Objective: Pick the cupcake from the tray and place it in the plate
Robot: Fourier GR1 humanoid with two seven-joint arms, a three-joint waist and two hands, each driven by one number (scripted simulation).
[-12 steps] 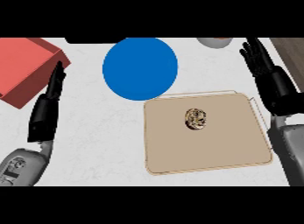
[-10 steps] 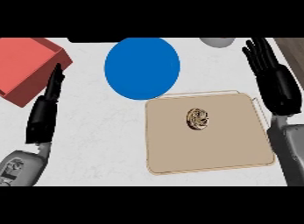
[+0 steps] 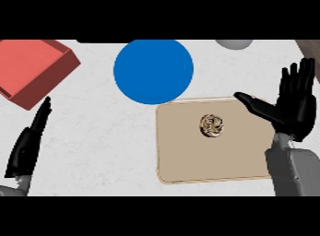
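I read the small brown cupcake (image 3: 212, 125), swirled on top and roughly round from above, as lying in the upper middle of the flat beige square tray (image 3: 189, 161), well short of the round blue plate (image 3: 153, 70) that sits just beyond the tray's far left corner. My right hand (image 3: 293, 107) stands over the tray's right edge with fingers straight and spread and the thumb stretched toward the cupcake; it holds nothing. My left hand (image 3: 27, 144) hovers open above the white marbled tabletop (image 3: 94, 138) at the lower left, fingers straight, also with nothing in it.

Risks as I judge them: the cupcake is small and low against a smooth tray, so a closing thumb could nudge it sideways across the surface rather than trap it. It also looks soft on top, so curling round it from above might squash or smear it. The tray has a thin raised rim and rounded corners; fingers coming in low from the right could catch that rim and shift the whole tray. The plate looks glossy and shallow, so a tilted release could let the cupcake roll off. The red open box (image 3: 27, 69) at upper left stands apart from the route.
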